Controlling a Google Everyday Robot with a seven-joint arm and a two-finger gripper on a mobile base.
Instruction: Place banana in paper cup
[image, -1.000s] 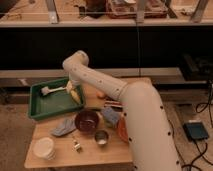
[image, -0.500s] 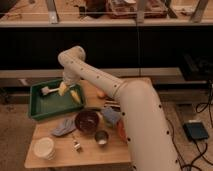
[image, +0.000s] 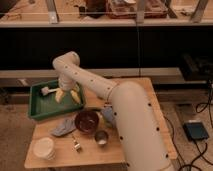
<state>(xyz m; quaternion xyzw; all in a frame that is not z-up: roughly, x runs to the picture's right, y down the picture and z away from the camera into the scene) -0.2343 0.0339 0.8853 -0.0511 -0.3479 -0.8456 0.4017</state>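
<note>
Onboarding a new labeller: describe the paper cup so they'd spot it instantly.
On the wooden table, look at the front-left corner, in front of the green tray where the tool hangs. The paper cup sits there: whitish, wide, unlike the small shiny metal cup.

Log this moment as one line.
gripper: fingers open, over green tray | paper cup: upright, away from tray
</note>
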